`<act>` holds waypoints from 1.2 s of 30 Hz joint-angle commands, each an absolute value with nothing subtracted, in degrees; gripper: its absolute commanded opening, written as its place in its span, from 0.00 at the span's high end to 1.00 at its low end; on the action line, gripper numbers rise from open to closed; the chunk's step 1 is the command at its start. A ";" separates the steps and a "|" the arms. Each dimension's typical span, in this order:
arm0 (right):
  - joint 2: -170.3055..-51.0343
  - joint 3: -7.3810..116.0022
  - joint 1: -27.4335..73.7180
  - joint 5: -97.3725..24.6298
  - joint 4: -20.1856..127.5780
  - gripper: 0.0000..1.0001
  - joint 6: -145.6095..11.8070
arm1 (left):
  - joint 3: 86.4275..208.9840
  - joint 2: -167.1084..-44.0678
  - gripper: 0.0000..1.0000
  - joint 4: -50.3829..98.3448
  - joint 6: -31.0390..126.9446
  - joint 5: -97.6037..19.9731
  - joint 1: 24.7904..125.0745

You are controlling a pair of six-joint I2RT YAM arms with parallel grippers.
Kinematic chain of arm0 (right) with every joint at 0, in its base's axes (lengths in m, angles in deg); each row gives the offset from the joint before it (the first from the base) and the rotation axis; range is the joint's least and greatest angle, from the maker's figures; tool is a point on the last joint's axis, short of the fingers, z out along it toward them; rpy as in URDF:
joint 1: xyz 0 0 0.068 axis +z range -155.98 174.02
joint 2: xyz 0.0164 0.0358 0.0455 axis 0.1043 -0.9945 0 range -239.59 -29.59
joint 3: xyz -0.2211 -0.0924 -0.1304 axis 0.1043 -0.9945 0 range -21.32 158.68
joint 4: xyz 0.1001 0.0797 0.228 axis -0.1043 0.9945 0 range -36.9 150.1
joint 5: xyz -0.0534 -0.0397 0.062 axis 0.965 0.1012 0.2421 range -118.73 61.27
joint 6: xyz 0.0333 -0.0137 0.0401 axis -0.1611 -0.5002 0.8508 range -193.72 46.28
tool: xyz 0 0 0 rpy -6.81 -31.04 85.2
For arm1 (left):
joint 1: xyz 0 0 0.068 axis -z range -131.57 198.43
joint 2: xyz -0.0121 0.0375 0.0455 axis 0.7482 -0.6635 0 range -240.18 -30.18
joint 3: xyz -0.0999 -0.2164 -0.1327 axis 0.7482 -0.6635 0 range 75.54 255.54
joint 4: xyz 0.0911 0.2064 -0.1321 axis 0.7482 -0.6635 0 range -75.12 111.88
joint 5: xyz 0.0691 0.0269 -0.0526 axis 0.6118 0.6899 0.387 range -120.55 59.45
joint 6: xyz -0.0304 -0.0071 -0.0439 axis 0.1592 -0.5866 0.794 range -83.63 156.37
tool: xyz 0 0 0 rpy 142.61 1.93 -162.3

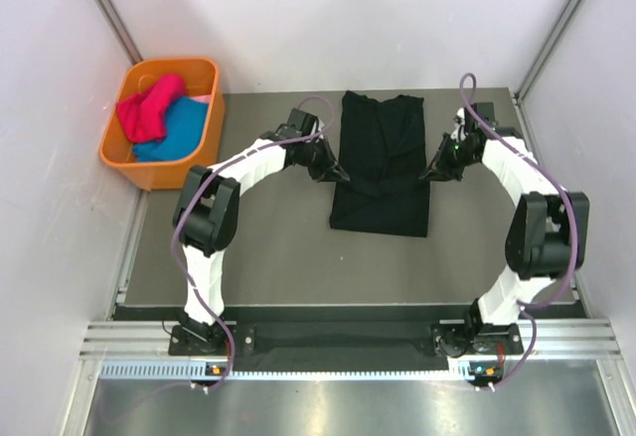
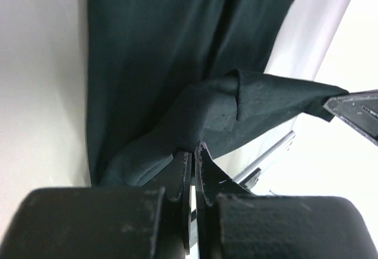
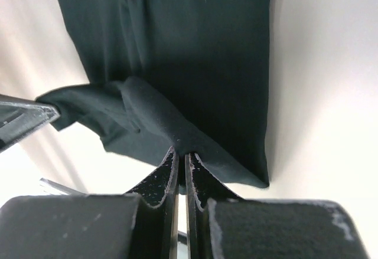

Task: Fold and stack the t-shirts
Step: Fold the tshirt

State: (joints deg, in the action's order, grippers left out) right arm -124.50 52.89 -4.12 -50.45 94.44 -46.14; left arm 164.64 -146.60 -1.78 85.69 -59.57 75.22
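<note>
As the overhead view shows, the black t-shirt (image 1: 383,158) lies lengthwise, near to far, with the left gripper (image 1: 341,174) and right gripper (image 1: 427,174) flanking its middle. Left wrist view: jaws clamped on its raised side edge. Right wrist view: the same, on the opposite edge.

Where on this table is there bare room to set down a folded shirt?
Widest bare patch: the mat between the black t-shirt and the table's near edge. A smaller one lies between the orange basket and the shirt's far end. Mid-table is crowded: the left gripper and right gripper pinch the shirt's edges.
</note>
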 commanded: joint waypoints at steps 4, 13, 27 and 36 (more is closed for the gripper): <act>-131.80 62.77 -7.65 -53.42 93.00 1.00 -48.23 | 168.88 -149.80 1.00 4.47 89.46 -60.61 73.57; -140.33 69.28 -9.32 -55.97 94.41 1.00 -49.72 | 174.22 -154.18 1.00 7.29 92.01 -59.91 71.29; -148.06 75.09 -10.20 -58.96 94.50 0.99 -50.25 | 180.47 -160.69 1.00 6.59 92.54 -59.82 69.97; -155.00 86.47 -12.66 -56.61 97.91 0.63 -49.10 | 202.12 -165.88 0.53 -18.74 77.89 -48.86 70.84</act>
State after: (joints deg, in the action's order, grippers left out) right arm -152.90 78.01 -10.28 -58.16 96.19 -48.66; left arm 189.79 -165.84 -4.91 87.09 -56.36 70.48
